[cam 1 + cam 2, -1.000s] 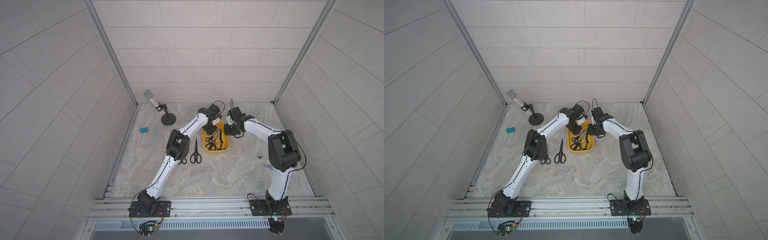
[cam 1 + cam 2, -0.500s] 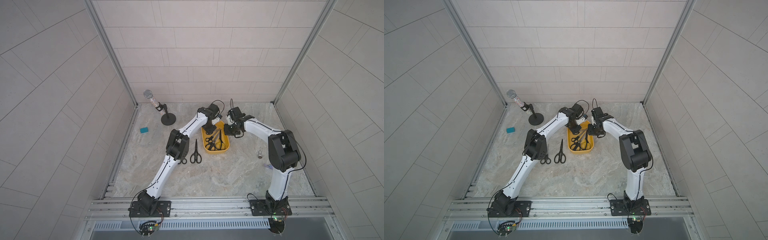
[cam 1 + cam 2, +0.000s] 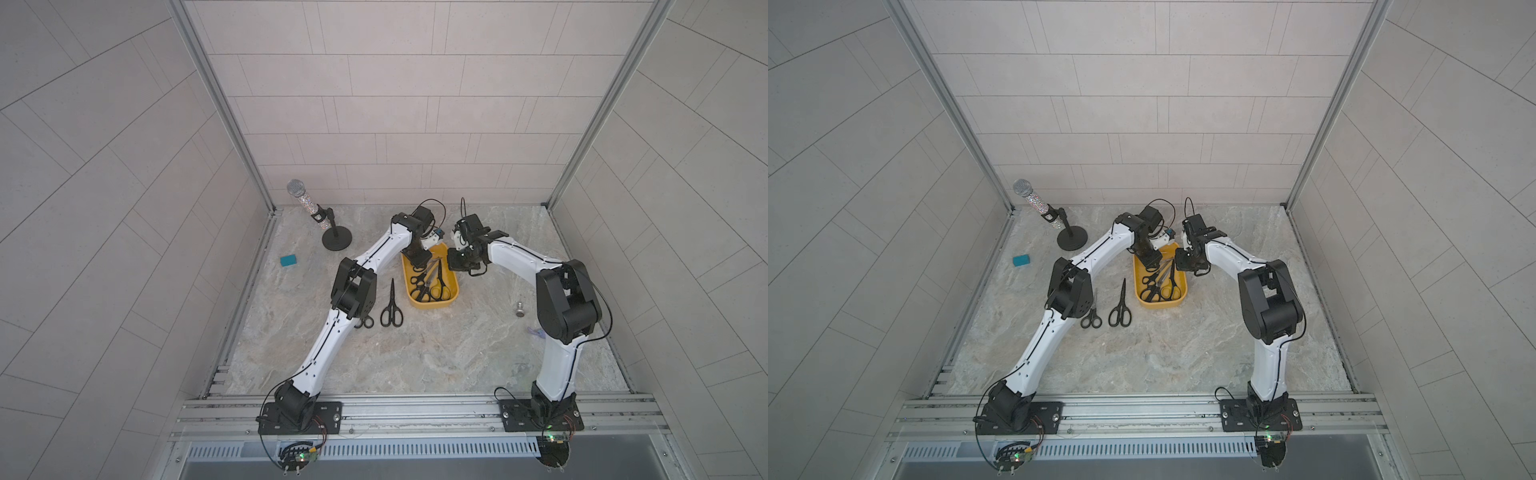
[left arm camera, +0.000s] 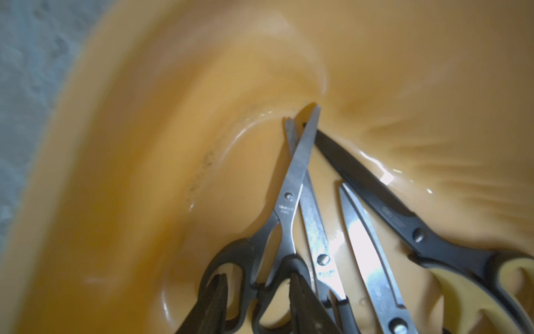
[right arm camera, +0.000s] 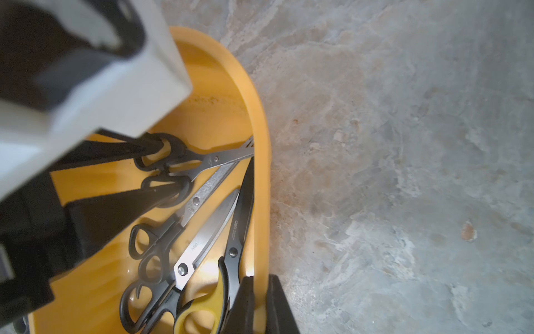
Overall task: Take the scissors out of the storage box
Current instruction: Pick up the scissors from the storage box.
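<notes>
The yellow storage box (image 3: pixel 430 305) (image 3: pixel 1158 303) holds several scissors (image 3: pixel 432 282) (image 3: pixel 1160 282). My left gripper (image 4: pixel 257 277) (image 3: pixel 417 262) reaches down into the box at its far end. Its fingers stand apart, one in each black handle loop of a small steel pair (image 4: pixel 291 196) (image 5: pixel 202 162). My right gripper (image 5: pixel 260 279) (image 3: pixel 455 264) is shut on the box's right rim (image 5: pixel 260 144), one finger inside and one outside. A yellow-and-black-handled pair (image 5: pixel 231 251) (image 4: pixel 375 188) lies along that wall. Two black pairs (image 3: pixel 392 307) (image 3: pixel 1091 316) lie on the table left of the box.
A microphone on a round stand (image 3: pixel 328 224) rises at the back left, with a small teal block (image 3: pixel 288 260) near the left wall. A small metal object (image 3: pixel 519 309) sits right of the box. Tiled walls close three sides of the table.
</notes>
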Robot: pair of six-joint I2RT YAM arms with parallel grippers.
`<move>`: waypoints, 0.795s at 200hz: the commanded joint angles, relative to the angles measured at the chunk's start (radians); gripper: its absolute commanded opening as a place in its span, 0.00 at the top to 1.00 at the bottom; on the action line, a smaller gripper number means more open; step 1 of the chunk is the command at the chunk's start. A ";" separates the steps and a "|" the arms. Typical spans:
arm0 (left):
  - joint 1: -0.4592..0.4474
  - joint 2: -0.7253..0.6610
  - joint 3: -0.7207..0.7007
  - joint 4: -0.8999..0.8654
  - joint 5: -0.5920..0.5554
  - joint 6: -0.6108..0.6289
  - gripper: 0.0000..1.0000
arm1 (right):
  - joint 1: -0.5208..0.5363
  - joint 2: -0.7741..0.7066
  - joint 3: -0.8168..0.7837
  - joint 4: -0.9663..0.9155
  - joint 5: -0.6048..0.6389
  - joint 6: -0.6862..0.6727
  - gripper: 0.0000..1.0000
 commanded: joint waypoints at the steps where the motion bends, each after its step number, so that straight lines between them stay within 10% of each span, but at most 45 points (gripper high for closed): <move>1: 0.008 0.032 0.002 -0.121 0.000 0.010 0.61 | -0.007 -0.003 -0.005 0.000 0.012 -0.009 1.00; 109: -0.042 -0.036 -0.113 -0.124 -0.060 -0.086 0.74 | -0.030 0.019 0.023 0.047 0.024 -0.008 1.00; 159: -0.053 0.012 -0.109 -0.109 -0.203 -0.110 0.62 | -0.030 0.021 0.015 0.067 -0.003 0.007 1.00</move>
